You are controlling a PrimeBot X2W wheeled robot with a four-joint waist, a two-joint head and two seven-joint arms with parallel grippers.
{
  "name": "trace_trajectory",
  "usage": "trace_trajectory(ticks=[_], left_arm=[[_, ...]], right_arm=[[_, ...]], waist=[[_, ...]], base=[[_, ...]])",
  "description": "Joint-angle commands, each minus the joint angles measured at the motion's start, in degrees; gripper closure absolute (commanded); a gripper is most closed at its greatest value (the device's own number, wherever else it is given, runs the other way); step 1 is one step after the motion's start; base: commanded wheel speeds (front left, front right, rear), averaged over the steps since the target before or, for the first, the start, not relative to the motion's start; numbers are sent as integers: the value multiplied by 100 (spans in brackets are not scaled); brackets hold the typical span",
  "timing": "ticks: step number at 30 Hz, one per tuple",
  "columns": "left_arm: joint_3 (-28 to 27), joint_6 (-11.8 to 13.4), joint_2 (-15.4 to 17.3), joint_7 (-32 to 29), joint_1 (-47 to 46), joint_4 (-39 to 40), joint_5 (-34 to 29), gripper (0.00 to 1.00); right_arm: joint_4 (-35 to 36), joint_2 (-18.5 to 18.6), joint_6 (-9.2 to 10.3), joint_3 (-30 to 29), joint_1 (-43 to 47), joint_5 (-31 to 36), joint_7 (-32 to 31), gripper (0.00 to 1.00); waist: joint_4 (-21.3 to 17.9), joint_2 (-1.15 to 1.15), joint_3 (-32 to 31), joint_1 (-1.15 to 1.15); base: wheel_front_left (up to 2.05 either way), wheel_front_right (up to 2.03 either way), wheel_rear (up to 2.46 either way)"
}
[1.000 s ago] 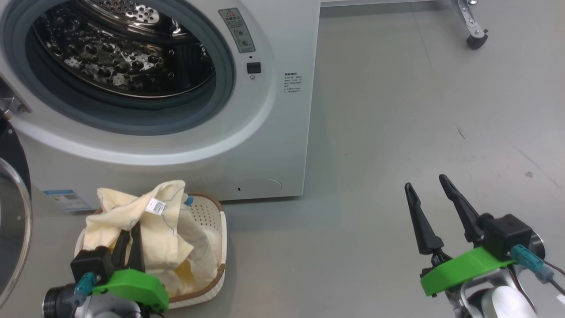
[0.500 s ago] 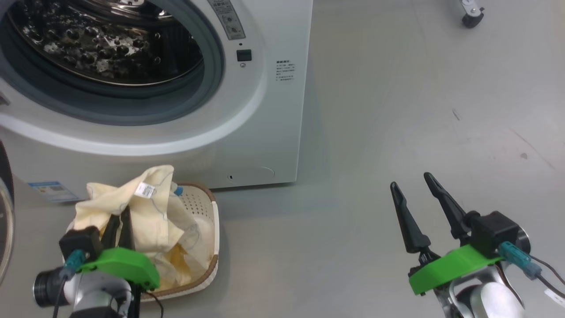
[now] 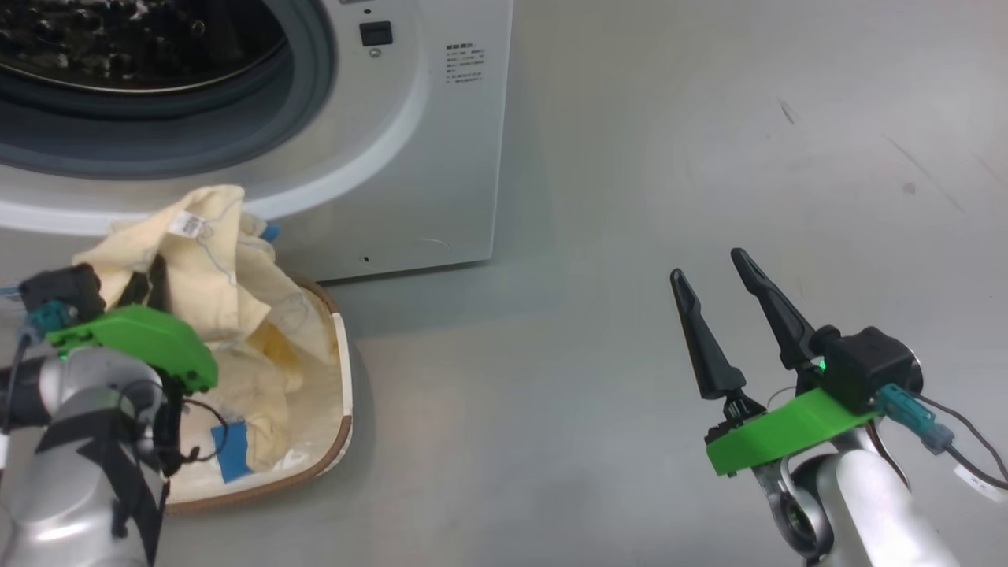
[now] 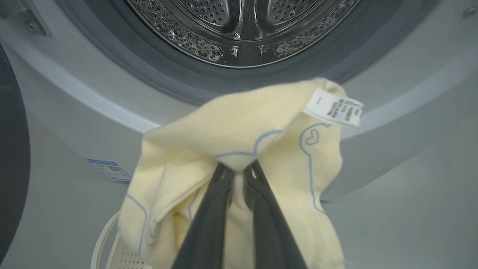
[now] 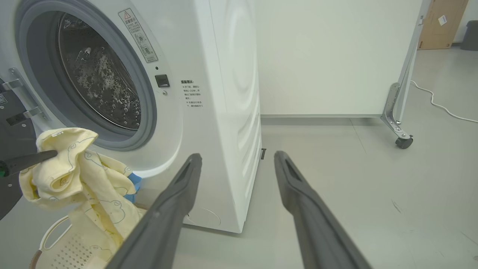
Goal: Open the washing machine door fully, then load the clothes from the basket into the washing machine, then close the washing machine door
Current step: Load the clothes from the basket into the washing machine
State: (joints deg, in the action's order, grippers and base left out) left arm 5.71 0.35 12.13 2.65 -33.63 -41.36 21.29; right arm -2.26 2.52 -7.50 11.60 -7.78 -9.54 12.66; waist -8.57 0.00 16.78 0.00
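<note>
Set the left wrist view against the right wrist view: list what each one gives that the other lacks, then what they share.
Left wrist view gives: the left gripper shut on a fold of the clothes, seen close up, and the blue energy sticker.
Right wrist view gives: the right gripper open over the floor, the warning sticker, a castor and a white cable.
Shared: the clothes hanging down into the basket, the steel drum and the grey gasket.

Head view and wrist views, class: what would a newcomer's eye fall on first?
The cream-yellow clothes stand out, pinched in the left gripper and trailing up from the basket before the steel drum of the washing machine. At lower right, the right gripper hangs open over the grey floor.
</note>
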Motion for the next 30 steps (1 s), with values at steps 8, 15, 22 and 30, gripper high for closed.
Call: trace_trajectory(ticks=[8, 15, 22, 30], left_arm=[[-269, -189, 735, -412, -1266, -408, 73, 100], [-241, -401, 1174, -1152, -2255, -575, 149, 100], [-164, -498, 1596, -1840, -3198, -437, 136, 100], [-76, -501, 1927, -2186, -3948, -171, 28, 100]], right_arm=[[81, 36, 1, 173, -428, -138, 179, 0], [79, 36, 1, 244, -611, -288, 224, 0], [247, 36, 1, 276, -779, -334, 232, 0], [455, 36, 1, 299, -901, -354, 233, 0]], waist=[[-353, 0, 613, 0], [-535, 0, 1090, 0], [-661, 0, 1575, 0], [-781, 0, 2037, 0]], base=[[0, 0, 0], [0, 0, 0], [0, 0, 0], [0, 0, 0]])
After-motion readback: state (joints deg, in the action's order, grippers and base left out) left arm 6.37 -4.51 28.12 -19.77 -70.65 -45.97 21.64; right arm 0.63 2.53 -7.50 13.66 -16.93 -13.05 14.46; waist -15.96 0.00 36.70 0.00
